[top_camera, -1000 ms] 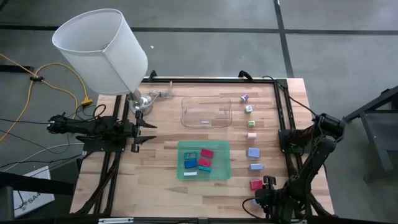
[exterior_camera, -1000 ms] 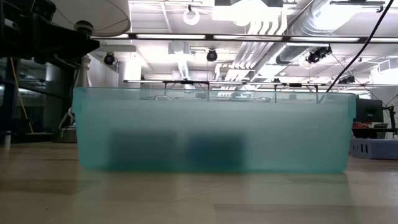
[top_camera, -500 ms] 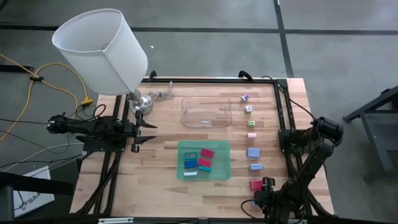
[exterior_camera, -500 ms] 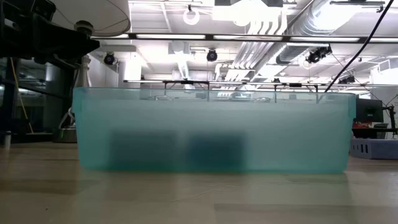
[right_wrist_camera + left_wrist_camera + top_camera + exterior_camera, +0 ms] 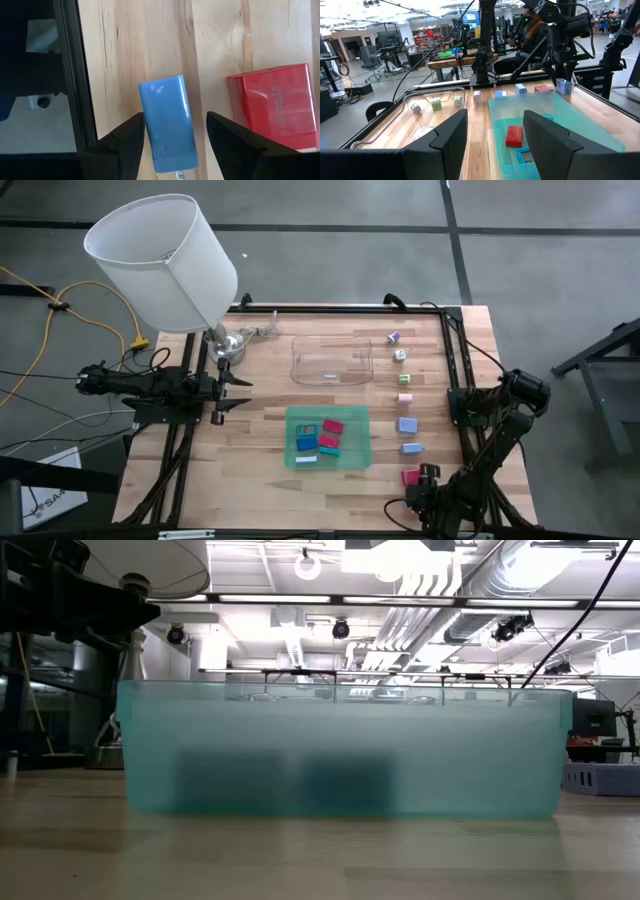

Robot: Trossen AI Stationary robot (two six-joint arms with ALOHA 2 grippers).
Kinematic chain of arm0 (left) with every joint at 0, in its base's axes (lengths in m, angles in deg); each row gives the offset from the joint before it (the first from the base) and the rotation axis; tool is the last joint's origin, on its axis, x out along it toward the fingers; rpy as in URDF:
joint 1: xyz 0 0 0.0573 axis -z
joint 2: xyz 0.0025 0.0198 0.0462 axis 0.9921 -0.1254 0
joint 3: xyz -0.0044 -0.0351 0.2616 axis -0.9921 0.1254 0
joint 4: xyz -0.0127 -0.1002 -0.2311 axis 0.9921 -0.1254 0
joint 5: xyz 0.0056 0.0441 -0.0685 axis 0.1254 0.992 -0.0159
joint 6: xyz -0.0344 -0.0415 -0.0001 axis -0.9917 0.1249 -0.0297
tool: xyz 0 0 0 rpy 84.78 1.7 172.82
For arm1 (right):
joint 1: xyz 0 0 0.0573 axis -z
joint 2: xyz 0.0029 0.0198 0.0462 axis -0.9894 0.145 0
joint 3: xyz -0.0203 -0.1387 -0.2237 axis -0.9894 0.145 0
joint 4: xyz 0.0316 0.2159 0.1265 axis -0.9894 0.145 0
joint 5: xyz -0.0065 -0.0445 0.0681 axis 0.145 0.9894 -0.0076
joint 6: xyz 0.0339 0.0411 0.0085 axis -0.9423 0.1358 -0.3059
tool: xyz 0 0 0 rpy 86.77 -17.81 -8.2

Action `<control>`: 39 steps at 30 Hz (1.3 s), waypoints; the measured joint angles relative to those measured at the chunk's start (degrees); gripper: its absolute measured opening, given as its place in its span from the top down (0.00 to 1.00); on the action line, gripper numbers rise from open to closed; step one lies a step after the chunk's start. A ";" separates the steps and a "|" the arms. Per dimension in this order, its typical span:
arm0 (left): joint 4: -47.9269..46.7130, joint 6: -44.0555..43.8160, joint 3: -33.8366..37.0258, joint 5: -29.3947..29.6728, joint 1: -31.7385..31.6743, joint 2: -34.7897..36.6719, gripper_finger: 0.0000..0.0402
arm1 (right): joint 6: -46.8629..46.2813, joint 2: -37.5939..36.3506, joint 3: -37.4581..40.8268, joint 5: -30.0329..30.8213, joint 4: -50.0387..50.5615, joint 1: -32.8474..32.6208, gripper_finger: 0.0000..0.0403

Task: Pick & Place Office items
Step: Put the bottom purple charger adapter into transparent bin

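Observation:
A blue block (image 5: 167, 125) lies on the wood at the table's near right, beside a red block (image 5: 272, 105). My right gripper (image 5: 175, 116) points down over it, open, with a finger on either side and wood showing between the block and one finger. From above, the gripper (image 5: 428, 477) hides the blue block, and the red block (image 5: 411, 476) shows beside it. More office items (image 5: 405, 395) lie in a row along the right side. Several others (image 5: 325, 438) lie in the green tray (image 5: 290, 442). My left gripper (image 5: 240, 391) waits open at the table's left edge.
A clear plastic tray (image 5: 330, 362) stands beyond the green one. A white lampshade (image 5: 160, 260) and its metal base (image 5: 228, 345) stand at the far left corner. Black rails (image 5: 455, 380) run along the table's edges. In the low view the green tray's wall (image 5: 340, 750) blurs the blocks inside it.

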 joint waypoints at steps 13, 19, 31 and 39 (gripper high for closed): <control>0.02 0.00 0.00 0.00 -0.02 -0.01 0.54 | 0.00 -0.07 0.00 -0.21 -0.29 -0.04 0.71; 0.02 0.00 0.00 0.00 -0.02 -0.02 0.54 | -0.02 -0.07 0.00 -0.43 -0.72 -0.07 0.70; 0.00 0.00 0.00 0.00 -0.02 -0.02 0.54 | 0.52 -2.53 -1.49 0.85 0.72 -0.02 0.72; 0.02 0.00 -0.02 0.00 -0.02 0.00 0.54 | 6.21 -2.56 -9.15 3.11 12.60 3.20 0.72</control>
